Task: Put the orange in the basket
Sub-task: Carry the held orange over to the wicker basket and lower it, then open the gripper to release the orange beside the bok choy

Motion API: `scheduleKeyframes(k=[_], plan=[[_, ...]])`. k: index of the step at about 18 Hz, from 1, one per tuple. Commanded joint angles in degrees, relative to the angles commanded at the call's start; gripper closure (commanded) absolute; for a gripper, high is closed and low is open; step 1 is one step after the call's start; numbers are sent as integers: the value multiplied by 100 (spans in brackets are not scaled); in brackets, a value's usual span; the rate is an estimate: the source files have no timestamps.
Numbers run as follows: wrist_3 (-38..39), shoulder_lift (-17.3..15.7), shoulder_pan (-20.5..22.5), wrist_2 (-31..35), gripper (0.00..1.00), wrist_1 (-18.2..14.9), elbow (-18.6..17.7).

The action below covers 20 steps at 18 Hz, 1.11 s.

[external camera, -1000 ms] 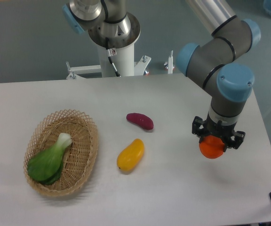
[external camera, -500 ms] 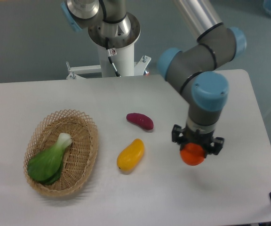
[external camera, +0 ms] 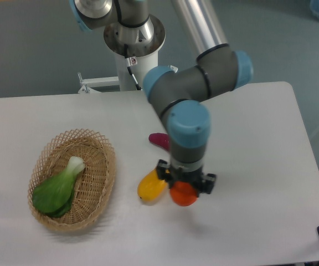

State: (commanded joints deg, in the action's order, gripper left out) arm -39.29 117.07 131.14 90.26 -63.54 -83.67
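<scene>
The small purple oblong sweet potato [external camera: 158, 139] has its right end hidden behind the grey arm; the elongated yellow-orange fruit [external camera: 150, 187] loses its right end behind the black hand [external camera: 185, 187], which covers the top of the round red-orange orange [external camera: 184, 195]

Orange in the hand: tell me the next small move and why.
Probably carry it on leftward, kept high. The hand is shut on the orange, the yellow fruit lies just beside it on the way, and the basket, holding a green vegetable, sits farther left.
</scene>
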Motion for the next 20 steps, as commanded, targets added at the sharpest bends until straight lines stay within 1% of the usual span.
scheduleKeyframes(k=[4,5,7,8,9,11,15,18,19,20], plan=[[237,9,-527,0,24,0,0],[255,35,-720,0,24,0,9],[430,114,-923,0,24,0,52],[509,158,-1115,-9,24,-17,79],[528,193,-1361,0,24,0,18],[528,263,-1573,-9,24,-9,9],[545,351,-1855,0,22,0,35],[545,369,-1934,-9,21,-9,9],[545,378,-1952,-17,19,-9,17],[545,387,-1952,-61,15,-9,17]])
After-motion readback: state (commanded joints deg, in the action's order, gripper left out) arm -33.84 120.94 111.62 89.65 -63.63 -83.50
